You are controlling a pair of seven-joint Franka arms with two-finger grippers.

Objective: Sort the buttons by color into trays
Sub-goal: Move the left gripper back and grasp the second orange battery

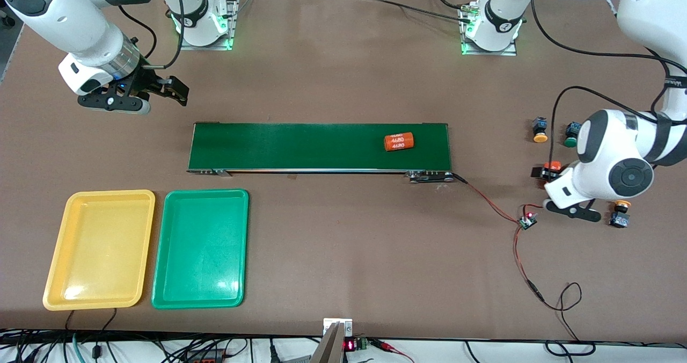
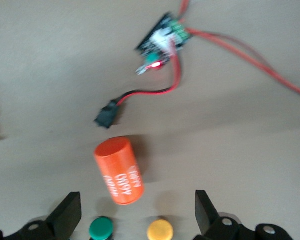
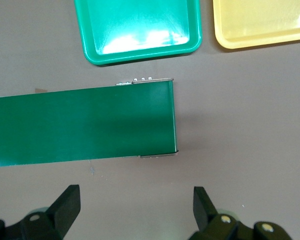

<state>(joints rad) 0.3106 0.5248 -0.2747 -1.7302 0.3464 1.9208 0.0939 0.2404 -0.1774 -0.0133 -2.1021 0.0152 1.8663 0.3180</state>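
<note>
step: picking begun, one orange cylinder on the belt, both trays hold nothing.
left gripper point(image 2: 137, 217): fingers wide, holding nothing, over an orange cylinder point(image 2: 118, 170) beside the buttons.
right gripper point(image 3: 135, 212): fingers wide, waits over bare table at the conveyor belt point(image 1: 319, 146) end.
buttons: yellow-capped point(image 1: 539, 130) and green-capped point(image 1: 571, 135) stand near the left arm's end; another yellow-capped point(image 1: 620, 213) lies nearer the camera.
trays: yellow tray point(image 1: 64, 288) beside green tray point(image 1: 236, 293), toward the right arm's end.
next: lower on the cylinder beside the buttons.
</note>
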